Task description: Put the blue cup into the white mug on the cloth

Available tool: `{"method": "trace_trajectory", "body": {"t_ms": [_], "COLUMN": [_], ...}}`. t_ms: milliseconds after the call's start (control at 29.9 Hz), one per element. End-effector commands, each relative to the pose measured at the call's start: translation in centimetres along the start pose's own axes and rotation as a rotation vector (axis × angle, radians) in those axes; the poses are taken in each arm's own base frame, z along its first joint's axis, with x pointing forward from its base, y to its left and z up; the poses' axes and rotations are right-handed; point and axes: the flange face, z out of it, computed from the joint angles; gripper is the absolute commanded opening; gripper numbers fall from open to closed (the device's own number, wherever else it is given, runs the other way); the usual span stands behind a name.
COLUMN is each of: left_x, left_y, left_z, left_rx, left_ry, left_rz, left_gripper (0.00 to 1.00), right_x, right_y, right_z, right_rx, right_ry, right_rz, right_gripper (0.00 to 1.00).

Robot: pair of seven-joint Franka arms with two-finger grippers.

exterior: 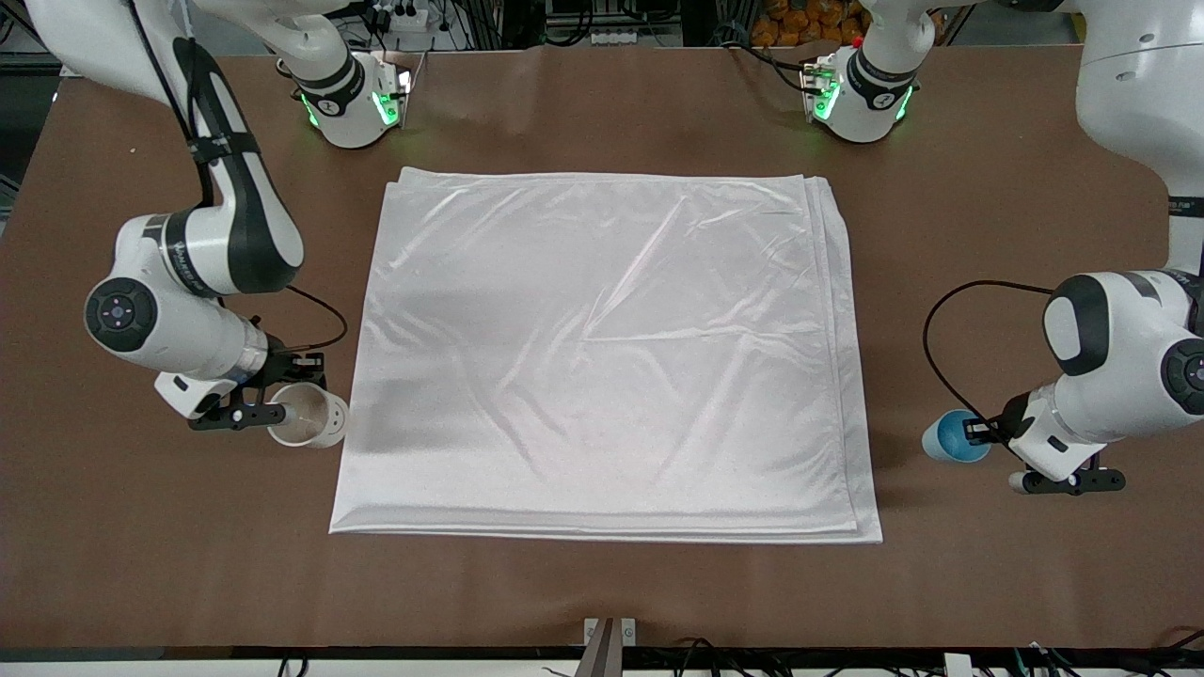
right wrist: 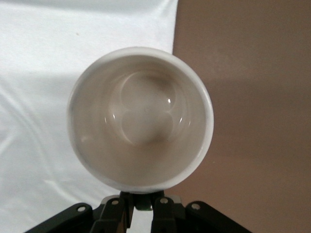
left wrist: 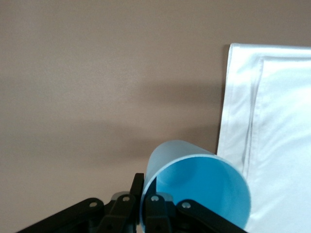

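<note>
Here, a brown table fills nearly the whole front view, matte and lightly scuffed, with a dark strip of cables along the bottom edge and racks and wires along the top. The cloth lies flat in the middle of the frame, shiny white, layered at its edges and lightly creased. At middle left, the right gripper is clenched on the rim of the white mug, which is held upright in the air just beside the cloth's edge; in the right wrist view the mug shows its pale inside over cloth and table. At lower right, the left gripper grasps the blue cup, tilted, apart from the cloth; its fingers pinch the cup's rim.
</note>
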Motion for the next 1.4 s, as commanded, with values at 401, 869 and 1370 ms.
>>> {"method": "trace_trajectory", "body": {"t_ms": [401, 869, 1370], "left_x": [-1.5, -4.1, -9.1], "left_y": [8.6, 19.5, 31.2], "left_z": [-3.3, -3.6, -2.8], "left_rx": [-0.016, -0.013, -0.005], "left_ry": [-0.002, -0.013, -0.028], "left_rz": [-0.148, -0.263, -0.337], "left_gripper": [0.00, 0.00, 0.00], "right_x": [-2.4, -4.7, -6.4], "right_y": [-22.2, -36.8, -42.5], "right_z": [-2.5, 4.3, 8.7], "right_rx": [0.034, 0.066, 0.078], "right_ry": [0.062, 0.134, 0.152], "right_rz": [0.053, 0.034, -0.024], "right_gripper": [0.00, 0.00, 0.00]}}
